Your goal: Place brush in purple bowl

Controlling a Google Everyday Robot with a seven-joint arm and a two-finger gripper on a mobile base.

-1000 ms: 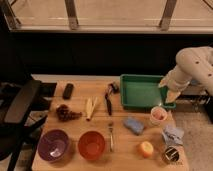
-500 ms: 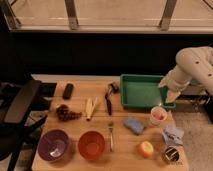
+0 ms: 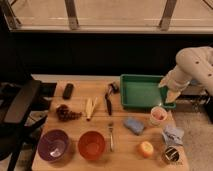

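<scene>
at the right end of the green tray (image 3: pixel 142 92), my gripper (image 3: pixel 170 94) hangs over the tray's right rim, at the end of my pale arm, which reaches in from the right. i cannot tell whether it is wide or narrow, and i see nothing in its hold.

the brush (image 3: pixel 108 101) lies on the wooden table (image 3: pixel 125 160), just left of the tray, its thicker dark head toward the tray's near corner and its slim handle running toward the front edge. it is well apart from my gripper.

the purple bowl (image 3: pixel 54 145) sits at the front left corner of the table, its paler inside showing across the whole bottom. just beside it on its right is the orange bowl (image 3: pixel 92 145), its inside plain orange all over. the tray shows only its own green floor. a white cup (image 3: pixel 158 115) stands just in front of the tray's right corner, pinkish inside; what it holds i cannot tell.

a silver fork (image 3: pixel 111 136) lies between the orange bowl and a blue sponge (image 3: pixel 133 125). a black block (image 3: pixel 68 91) lies at the back left, well apart from the brush.
</scene>
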